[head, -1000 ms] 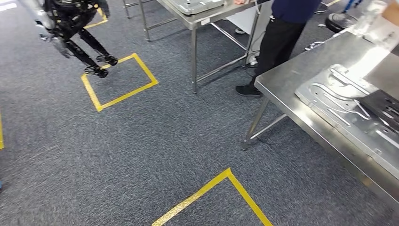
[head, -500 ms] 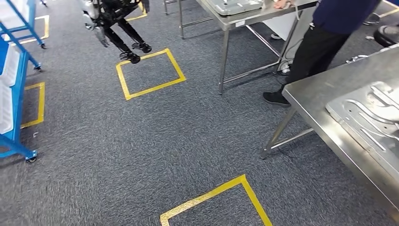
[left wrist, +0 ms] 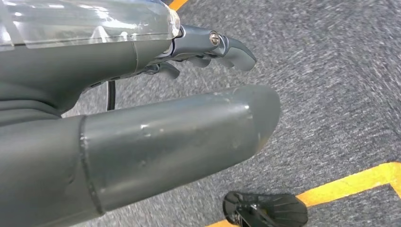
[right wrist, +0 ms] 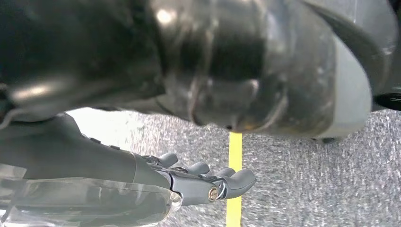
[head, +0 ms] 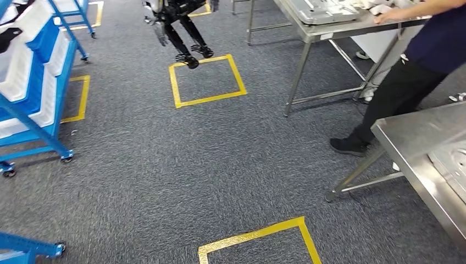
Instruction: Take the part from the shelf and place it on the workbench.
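Note:
A blue wheeled shelf with white bins stands at the left of the head view. Something dark lies in an upper bin; I cannot tell what it is. The steel workbench is at the right edge, with a pressed metal plate on it. My left hand hangs over the grey carpet with its thumb and fingers apart and holds nothing. My right hand also hangs over the carpet, its fingers loosely extended and holding nothing.
A person in dark clothes stands between the workbench and a second steel table. Another robot's black legs stand by a yellow taped square. A second taped square lies near me. A blue frame is at the bottom left.
The whole view has swung to the left: the blue shelf has come into the picture and the workbench has slid to the right edge. Both hands still hold nothing.

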Tool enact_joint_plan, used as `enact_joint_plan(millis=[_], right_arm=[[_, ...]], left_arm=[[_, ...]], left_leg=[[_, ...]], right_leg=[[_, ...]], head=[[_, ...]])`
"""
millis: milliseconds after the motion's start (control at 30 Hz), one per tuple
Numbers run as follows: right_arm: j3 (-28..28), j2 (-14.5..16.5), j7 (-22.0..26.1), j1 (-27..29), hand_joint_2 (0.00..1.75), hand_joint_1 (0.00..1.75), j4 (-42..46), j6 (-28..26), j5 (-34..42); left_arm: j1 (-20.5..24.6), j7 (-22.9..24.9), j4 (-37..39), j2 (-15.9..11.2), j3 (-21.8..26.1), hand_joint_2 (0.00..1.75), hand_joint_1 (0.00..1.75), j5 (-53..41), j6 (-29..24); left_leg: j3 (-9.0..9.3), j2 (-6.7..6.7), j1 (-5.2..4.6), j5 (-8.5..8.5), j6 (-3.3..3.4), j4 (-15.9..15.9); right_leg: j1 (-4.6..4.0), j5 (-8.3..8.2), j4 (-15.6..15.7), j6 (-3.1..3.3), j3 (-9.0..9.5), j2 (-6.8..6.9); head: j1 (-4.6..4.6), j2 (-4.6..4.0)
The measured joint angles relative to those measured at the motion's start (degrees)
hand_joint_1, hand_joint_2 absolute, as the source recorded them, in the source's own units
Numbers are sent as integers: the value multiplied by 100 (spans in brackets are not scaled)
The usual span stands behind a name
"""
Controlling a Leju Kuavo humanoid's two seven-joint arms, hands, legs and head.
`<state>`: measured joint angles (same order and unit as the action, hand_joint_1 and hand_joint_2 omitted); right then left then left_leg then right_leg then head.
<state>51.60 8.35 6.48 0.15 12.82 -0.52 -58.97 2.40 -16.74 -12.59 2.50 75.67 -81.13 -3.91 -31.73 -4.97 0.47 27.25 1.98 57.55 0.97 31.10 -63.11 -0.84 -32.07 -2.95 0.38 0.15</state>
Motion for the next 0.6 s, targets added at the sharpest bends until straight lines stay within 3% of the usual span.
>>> enact_joint_plan(millis=[67, 100, 133, 167, 233, 267, 300, 367, 400, 433, 500, 533, 600], right_arm=[[5, -5, -16, 9, 0, 0, -1, -4, 0], [9, -7, -28, 6, 0, 0, -1, -7, -1], [12, -7, -38, -1, 0, 0, -1, -10, -1], [15, -7, -54, -5, 0, 0, -1, -14, -2], [27, -7, -77, 0, 0, 0, -1, -14, -5], [36, -7, -88, 8, 0, 0, -1, -14, -7], [44, -7, -93, 16, 0, 0, -1, -11, -8], [62, -8, -101, 22, 0, 0, -1, -4, -9], [71, -8, -101, 19, 0, 0, -1, -1, -9], [78, -9, -102, 14, 0, 0, -1, 4, -9], [84, -9, -102, 9, 0, 0, -1, 10, -9], [85, -9, -102, 8, 0, 0, -1, 13, -9], [89, -9, -102, -6, 0, 0, -1, 13, -9]], left_arm=[[3, -24, -1, 20, 0, 0, 0, -13, 7], [-2, -32, -2, 31, 0, 0, 0, -23, 8], [-13, -39, -2, 37, 0, 0, 0, -33, 7], [-28, -44, -2, 48, 0, 0, 0, -43, 7], [-41, -51, -2, 75, -1, 0, 0, -50, 6], [-34, -55, -2, 90, -1, 0, 0, -50, 6], [-22, -57, -2, 99, -1, 0, 0, -51, 5], [-13, -61, -2, 111, -1, 0, 0, -51, 5], [-23, -61, -2, 116, -1, 0, 0, -51, 4], [-34, -61, -2, 120, -1, 0, 0, -51, 4], [-42, -62, -2, 123, 0, 0, 0, -51, 4], [-34, -65, -2, 126, -1, 0, 0, -51, 3], [-28, -72, -2, 130, -1, 0, 0, -51, 2]], left_leg=[[-48, -140, 5, 5, -59, 34], [-73, -211, 9, -3, -99, 38], [-92, -283, 25, -18, -139, 24], [-108, -239, 28, -9, -170, 42], [-243, 58, 18, 170, -212, 314], [-386, 257, 17, 349, -227, 624], [-571, 370, 21, 546, -247, 1004], [-847, 446, 36, 763, -281, 1606], [-833, 464, 39, 708, -289, 1612], [-699, 497, 42, 558, -288, 1389], [-240, 703, 25, 216, -260, 570], [-68, 799, 4, 123, -233, 254], [36, 869, -42, 99, -182, 20]], right_leg=[[3, -137, 415, 33, 157, -251], [-6, -121, 442, 51, 166, -261], [-11, -129, 454, 75, 174, -187], [-7, -143, 488, 114, 194, -105], [5, -172, 555, 199, 230, 72], [-5, -175, 570, 230, 239, 171], [-21, -169, 572, 251, 237, 266], [-45, -152, 569, 263, 237, 458], [-50, -140, 568, 260, 243, 544], [-52, -126, 566, 251, 258, 623], [-64, -88, 560, 213, 305, 762], [-76, -68, 556, 185, 326, 821], [-96, -44, 556, 130, 355, 923]], head=[[0, 0], [-1, 0], [-1, 0], [-1, 0], [-4, 0], [-4, 0], [-6, 0], [-6, 0], [-6, 0], [-6, 0], [-5, 0], [-5, 0], [-4, 0]])
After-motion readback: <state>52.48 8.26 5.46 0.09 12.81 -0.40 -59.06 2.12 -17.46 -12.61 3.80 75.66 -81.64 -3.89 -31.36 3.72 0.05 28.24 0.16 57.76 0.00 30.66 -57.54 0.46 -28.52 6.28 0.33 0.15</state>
